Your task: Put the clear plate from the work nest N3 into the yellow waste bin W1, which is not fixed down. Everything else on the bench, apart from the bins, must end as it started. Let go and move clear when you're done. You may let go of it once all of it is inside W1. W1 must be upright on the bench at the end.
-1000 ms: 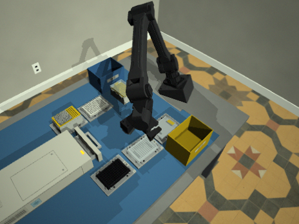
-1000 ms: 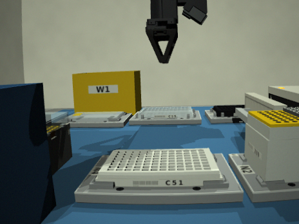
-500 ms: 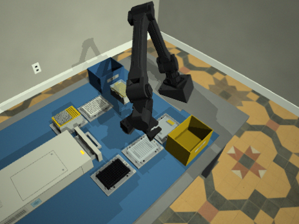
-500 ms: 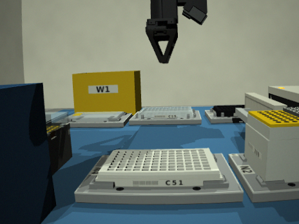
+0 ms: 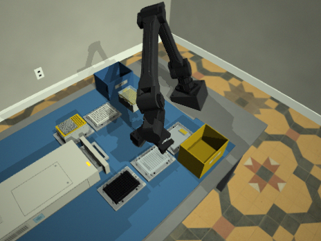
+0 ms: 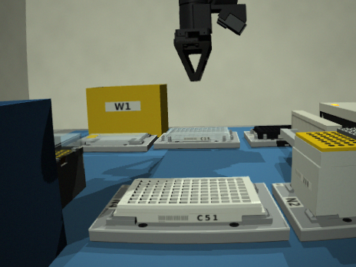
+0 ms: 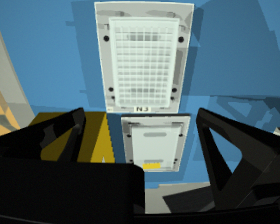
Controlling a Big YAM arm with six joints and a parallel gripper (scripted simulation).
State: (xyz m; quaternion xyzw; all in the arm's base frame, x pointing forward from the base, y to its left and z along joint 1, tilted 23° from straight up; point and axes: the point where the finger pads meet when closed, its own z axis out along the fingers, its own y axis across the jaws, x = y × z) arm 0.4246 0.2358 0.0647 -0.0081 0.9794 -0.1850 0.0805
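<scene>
The black arm bends steeply downward, its pincer spread wide, gripping nothing.

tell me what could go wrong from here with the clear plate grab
The open gripper hangs high above the bench, so nothing is secured yet. The clear plate sits close beside the yellow bin W1, which could be nudged or tipped. A nest holding a flat clear piece lies nearby; a descent offset that way would miss the plate.
</scene>
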